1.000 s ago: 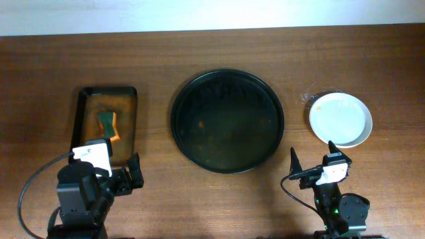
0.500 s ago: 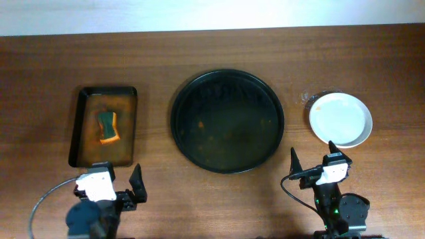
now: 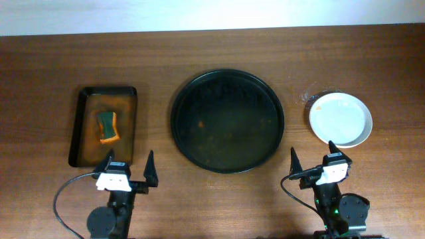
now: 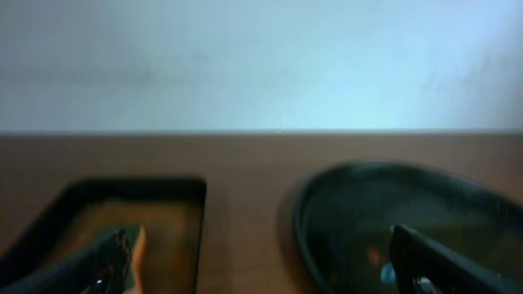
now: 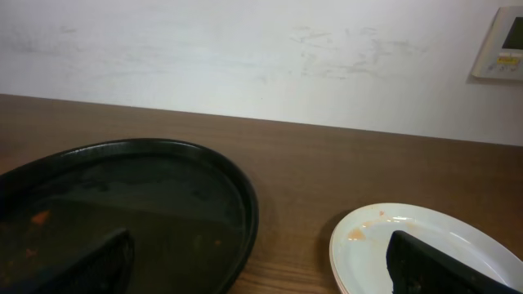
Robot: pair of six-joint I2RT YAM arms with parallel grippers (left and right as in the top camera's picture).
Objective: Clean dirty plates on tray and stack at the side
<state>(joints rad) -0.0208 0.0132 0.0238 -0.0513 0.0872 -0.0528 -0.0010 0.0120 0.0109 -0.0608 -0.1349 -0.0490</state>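
Looks basically done: the round tray (image 3: 227,121) has no plates on it, just orange crumbs, and the white plate (image 3: 340,119) sits on the table (image 3: 212,46) at its 3 o'clock. There's a faint orange smear near the plate's rim though, and I can't tell if it's one plate or a stack. Sponge (image 3: 108,126) lies in the pan (image 3: 123,109) at 9 o'clock. Left gripper (image 3: 129,164) and right gripper (image 3: 313,166) hang at 7 and 5, jaws wide apart, empty, clear of every rim.
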